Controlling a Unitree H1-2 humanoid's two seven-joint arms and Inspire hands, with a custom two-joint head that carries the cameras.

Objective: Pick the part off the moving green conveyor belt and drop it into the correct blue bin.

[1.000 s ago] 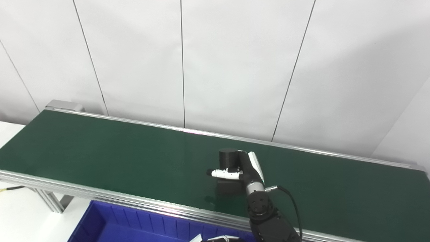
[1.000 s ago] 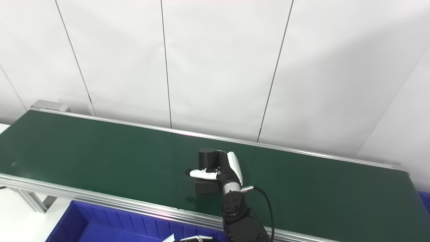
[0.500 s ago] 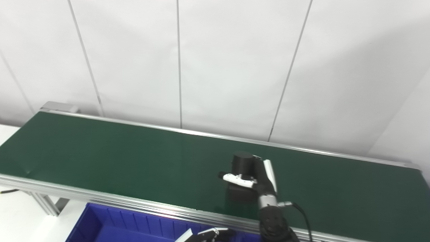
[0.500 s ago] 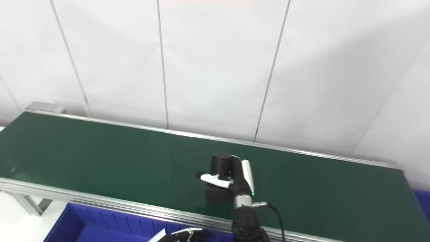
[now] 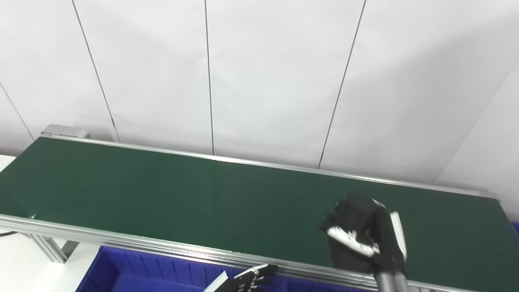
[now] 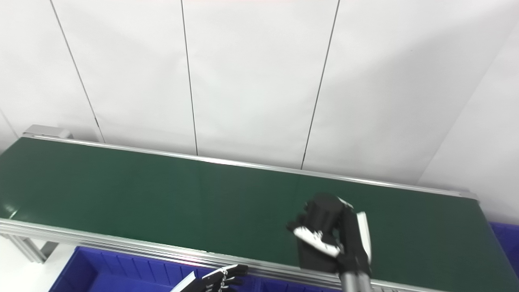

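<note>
Right hand (image 5: 371, 239) wrapped round black part (image 5: 352, 229), apparently clear above conveyor belt (image 5: 162, 194) — pick done; bin drop left.

- Wall (image 5: 275, 77): white panels fill the upper part of both views, behind the far edge of the scene.
- Seams (image 5: 209, 77): thin dark lines divide the wall into panels; each runs down at a slight slant and ends at the bottom of the wall.
- Floor (image 5: 24, 263): a pale patch shows at the lower left corner.
- Frame leg (image 5: 50, 249): a grey metal strut stands on the floor at the lower left.
- Cable (image 5: 7, 233): a dark lead enters at the left edge, just above the floor.
</note>
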